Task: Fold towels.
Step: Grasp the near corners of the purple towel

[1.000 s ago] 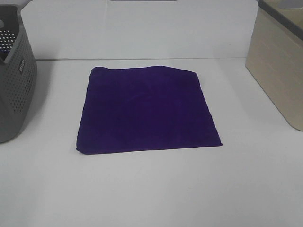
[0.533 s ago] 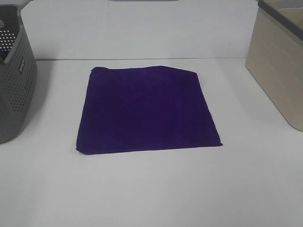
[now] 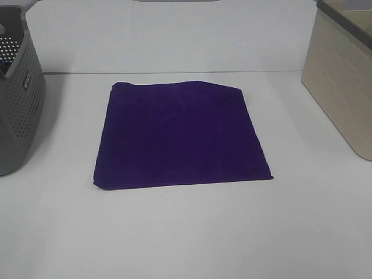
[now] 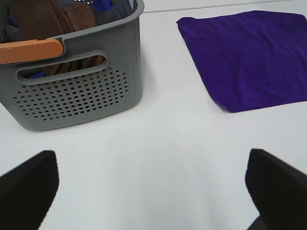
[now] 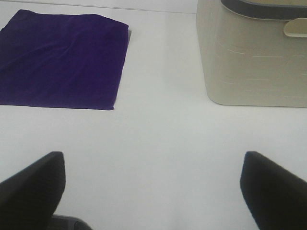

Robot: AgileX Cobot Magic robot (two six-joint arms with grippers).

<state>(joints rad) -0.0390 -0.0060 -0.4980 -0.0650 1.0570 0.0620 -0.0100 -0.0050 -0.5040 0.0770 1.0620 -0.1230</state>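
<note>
Exterior high shows the purple towel (image 3: pixel 180 136) flat on the table (image 3: pixel 186 232), between grey basket (image 3: pixel 17 99) and beige bin (image 3: pixel 343 75). My left gripper (image 4: pixel 153 191) and right gripper (image 5: pixel 153 189) hang spread wide, empty. Soft, light, limp, I judge — I'd pinch its near corners.

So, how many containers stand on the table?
2. A grey perforated basket left of the purple towel, with cloths inside; a beige bin right of it. More could be out of view.
</note>
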